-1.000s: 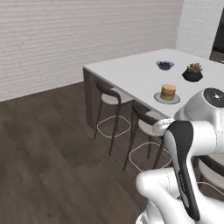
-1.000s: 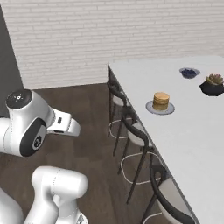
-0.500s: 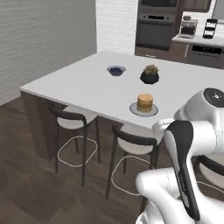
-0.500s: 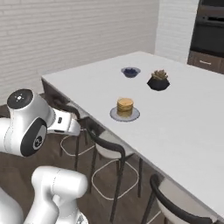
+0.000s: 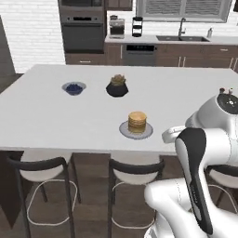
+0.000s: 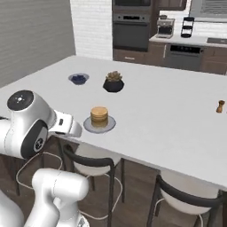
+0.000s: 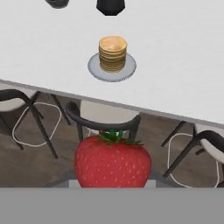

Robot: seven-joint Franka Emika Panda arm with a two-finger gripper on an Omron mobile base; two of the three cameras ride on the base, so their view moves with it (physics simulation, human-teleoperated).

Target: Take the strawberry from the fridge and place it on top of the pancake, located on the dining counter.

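Note:
The strawberry [image 7: 113,162], bright red with a green top, sits low in the hand view with my gripper shut on it; the berry hides the fingertips. My hand [image 6: 73,128] hovers just short of the near edge of the white dining counter [image 6: 168,111], over the stools. The pancake [image 5: 137,122] [image 6: 99,115] [image 7: 113,54] is a golden-tan stack on a grey plate [image 7: 94,68], straight ahead near that edge. The fridge is out of view.
A bowl of dark berries [image 5: 74,88] and a black plant pot [image 5: 117,86] stand farther back on the counter. A small brown shaker [image 6: 219,106] is at the right. Dark-framed stools [image 5: 135,169] [image 6: 88,162] stand under the near edge.
The whole picture has swung round as the base moved: the counter now lies square in front, with the kitchen wall behind. The strawberry stays in the gripper.

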